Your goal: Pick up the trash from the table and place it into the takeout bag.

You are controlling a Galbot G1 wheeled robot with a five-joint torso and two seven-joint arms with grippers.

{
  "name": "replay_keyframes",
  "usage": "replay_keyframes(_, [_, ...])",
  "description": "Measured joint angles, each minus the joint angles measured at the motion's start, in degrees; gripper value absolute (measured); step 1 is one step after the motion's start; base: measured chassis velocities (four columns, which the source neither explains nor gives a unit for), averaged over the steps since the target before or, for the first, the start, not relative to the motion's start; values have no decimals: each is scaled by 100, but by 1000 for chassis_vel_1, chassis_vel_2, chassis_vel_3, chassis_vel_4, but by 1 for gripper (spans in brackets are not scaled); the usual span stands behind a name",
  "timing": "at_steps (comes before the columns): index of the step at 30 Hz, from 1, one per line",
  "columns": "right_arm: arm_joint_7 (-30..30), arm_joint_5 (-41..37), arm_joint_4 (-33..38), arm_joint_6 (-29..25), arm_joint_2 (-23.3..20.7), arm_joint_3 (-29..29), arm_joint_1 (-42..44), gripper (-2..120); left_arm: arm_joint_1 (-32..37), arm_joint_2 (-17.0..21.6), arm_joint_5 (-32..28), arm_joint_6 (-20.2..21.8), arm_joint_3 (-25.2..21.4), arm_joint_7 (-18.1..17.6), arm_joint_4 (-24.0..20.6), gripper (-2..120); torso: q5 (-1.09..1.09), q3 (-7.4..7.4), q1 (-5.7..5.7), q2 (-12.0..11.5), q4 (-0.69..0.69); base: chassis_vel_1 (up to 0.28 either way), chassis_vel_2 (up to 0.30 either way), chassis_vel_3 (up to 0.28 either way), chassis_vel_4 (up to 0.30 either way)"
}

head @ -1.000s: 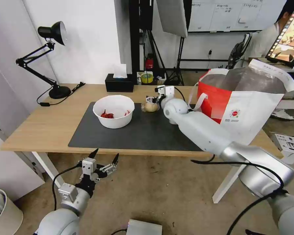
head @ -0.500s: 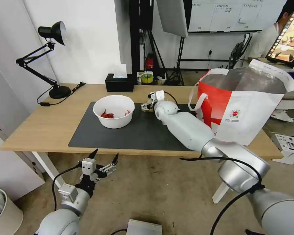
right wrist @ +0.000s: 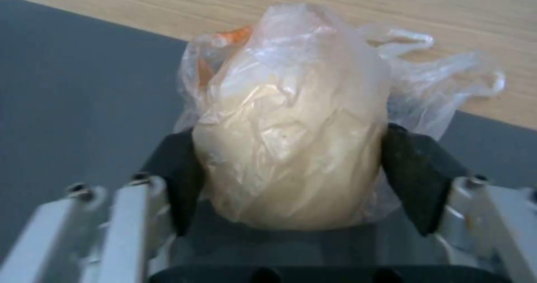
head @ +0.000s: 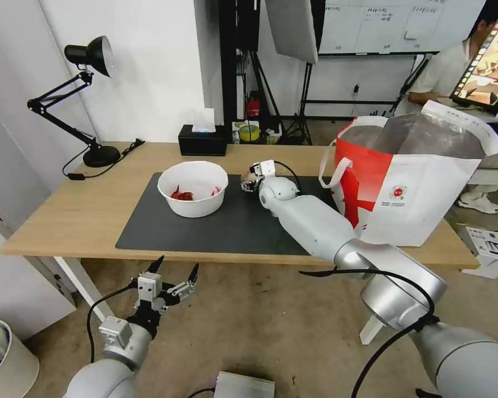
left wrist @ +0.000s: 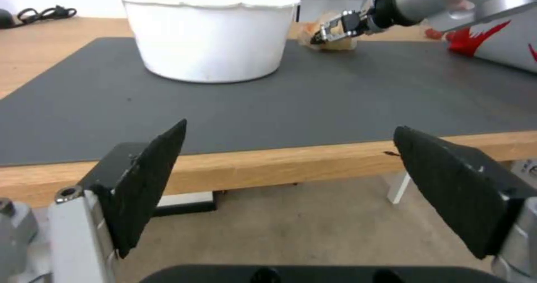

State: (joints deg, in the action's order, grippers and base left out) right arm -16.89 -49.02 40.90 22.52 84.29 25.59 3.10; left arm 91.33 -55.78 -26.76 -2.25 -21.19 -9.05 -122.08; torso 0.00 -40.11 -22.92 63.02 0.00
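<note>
A clear bag with a beige bun (right wrist: 291, 119) lies at the far edge of the dark mat (head: 232, 226) on the table (head: 66, 210). My right gripper (right wrist: 288, 136) is closing on it, one black pad at each side. From the left wrist the same gripper (left wrist: 335, 25) shows on the bun bag (left wrist: 338, 45). The white bowl (head: 192, 188) with red scraps stands on the mat to its left. The red-and-white takeout bag (head: 415, 182) stands open at the table's right end. My left gripper (head: 171, 276) hangs open in front of the table's front edge.
A black desk lamp (head: 101, 156) stands at the table's back left. A black tissue box (head: 202, 141) sits at the back edge, with a tape roll (head: 249, 132) to its right. On the floor are a white bin (head: 5, 359) and a small box (head: 487, 249).
My right arm has swung left and its gripper has settled over the bun bag and is closing on it. The left gripper has sunk slightly.
</note>
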Motion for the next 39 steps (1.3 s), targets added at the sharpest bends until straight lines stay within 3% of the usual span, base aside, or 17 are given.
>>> replay_keyframes(7, [-114, -208, 349, -96, -189, -10, 138, 43, 15, -2, 8, 0, 0, 3, -35, 100, 0, 0, 0, 0, 0, 0, 0, 0, 0])
replay_keyframes(10, [-56, -92, 839, -559, -432, 51, 248, 28, 20, 14, 7, -4, -4, 4, -49, 100, 0, 0, 0, 0, 0, 0, 0, 0, 0])
replay_keyframes(11, [-56, -92, 839, -559, -432, 51, 248, 28, 20, 14, 7, -4, -4, 4, -49, 100, 0, 0, 0, 0, 0, 0, 0, 0, 0])
replay_keyframes(14, [-200, 248, 1699, -786, -785, 101, 408, 14, 28, 20, 8, -7, -2, 5, -76, 100, 1, 0, 0, 0, 0, 0, 0, 0, 0])
replay_keyframes(17, [-479, 305, 2291, -792, -1030, 121, 488, 8, 62, 25, 8, -7, -4, 6, -103, 100, 1, 0, 0, 0, 0, 0, 0, 0, 0])
replay_keyframes(26, [-1183, 294, 4370, -700, -1959, 119, 484, 6, 151, -6, 9, -23, -54, 4, -194, 100, 1, 0, 0, 0, 1, 0, 0, 0, 0])
replay_keyframes(39, [-2106, -15, 5751, 328, -2960, -484, 113, 5, 731, -357, 192, -101, -470, 94, -437, 100, 0, 1, 1, 0, 2, 0, 0, 0, 0])
